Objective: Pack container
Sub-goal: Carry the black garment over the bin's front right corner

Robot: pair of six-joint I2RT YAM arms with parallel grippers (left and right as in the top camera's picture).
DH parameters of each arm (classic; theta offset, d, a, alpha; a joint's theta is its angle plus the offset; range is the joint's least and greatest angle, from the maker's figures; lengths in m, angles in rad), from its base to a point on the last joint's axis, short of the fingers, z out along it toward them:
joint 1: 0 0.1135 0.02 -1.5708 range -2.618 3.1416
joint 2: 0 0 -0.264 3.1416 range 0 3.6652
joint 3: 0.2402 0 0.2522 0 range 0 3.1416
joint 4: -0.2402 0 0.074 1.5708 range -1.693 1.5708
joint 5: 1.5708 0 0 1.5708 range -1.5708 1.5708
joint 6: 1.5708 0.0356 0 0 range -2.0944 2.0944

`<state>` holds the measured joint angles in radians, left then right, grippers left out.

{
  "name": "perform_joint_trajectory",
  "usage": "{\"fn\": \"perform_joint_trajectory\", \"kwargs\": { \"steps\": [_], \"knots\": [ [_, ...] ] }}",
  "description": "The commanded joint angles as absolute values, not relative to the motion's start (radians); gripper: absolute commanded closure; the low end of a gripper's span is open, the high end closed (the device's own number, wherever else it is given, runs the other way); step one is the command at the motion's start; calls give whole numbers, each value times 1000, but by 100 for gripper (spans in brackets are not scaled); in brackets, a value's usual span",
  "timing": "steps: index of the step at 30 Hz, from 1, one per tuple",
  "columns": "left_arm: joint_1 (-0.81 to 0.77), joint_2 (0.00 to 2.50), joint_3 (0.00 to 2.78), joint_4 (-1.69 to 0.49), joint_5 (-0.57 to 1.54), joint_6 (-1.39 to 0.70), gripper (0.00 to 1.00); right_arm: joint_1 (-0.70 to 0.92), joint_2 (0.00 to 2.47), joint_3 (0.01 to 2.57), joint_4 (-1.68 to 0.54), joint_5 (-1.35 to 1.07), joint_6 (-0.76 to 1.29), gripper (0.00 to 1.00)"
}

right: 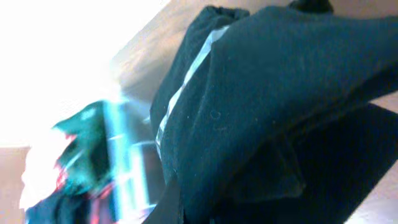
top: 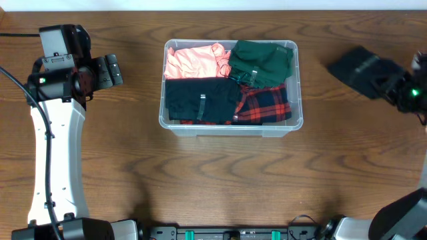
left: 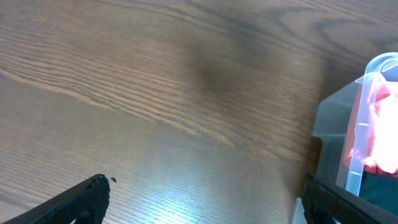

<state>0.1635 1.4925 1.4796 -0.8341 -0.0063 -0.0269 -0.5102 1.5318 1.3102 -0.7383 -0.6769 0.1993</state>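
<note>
The container [top: 227, 129] sits at the middle of the bench [top: 213, 180], between your two pincers. Your left pincer [top: 115, 70] is off to its left and well apart from it, pointing toward the tub's left wall. In the left wrist view, a corner of the tub [left: 364, 124] shows at the right edge. Your right pincer [top: 392, 85] is out to the container's right, near the bench's right edge, also apart from the tub.

The container is a clear plastic tub, rectangular, with rounded corners and a thick rim. Four folded garments fill it. A pink garment [top: 193, 61] is at the far left and a green garment [top: 263, 61] at the far right. A black garment [top: 200, 100] is at the near left and a red-and-black plaid garment [top: 263, 105] at the near right. They lie side by side, touching one another and the walls.

Your left pincer is released: its jaws stand wide apart with only bare wood between them. Your right pincer is clenched on a dark garment [top: 363, 67], which fills most of the right wrist view [right: 273, 93]. There a pale strip runs along its fold, and the tub is a blur at the left.
</note>
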Motion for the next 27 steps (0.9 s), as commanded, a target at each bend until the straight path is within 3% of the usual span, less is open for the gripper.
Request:
{"fn": "perform_joint_trajectory", "kwargs": {
  "steps": [1, 18, 27],
  "knots": [
    [167, 1501, 1477, -837, -10, -36, 2, -422, 1469, 1404, -770, -758, 80, 99],
    [167, 1501, 1477, -837, -10, -36, 2, 49, 1409, 1448, -966, -771, -218, 99],
    [167, 1501, 1477, -837, -10, -36, 2, 126, 1427, 1383, -1002, -665, -220, 99]
  ]
}}
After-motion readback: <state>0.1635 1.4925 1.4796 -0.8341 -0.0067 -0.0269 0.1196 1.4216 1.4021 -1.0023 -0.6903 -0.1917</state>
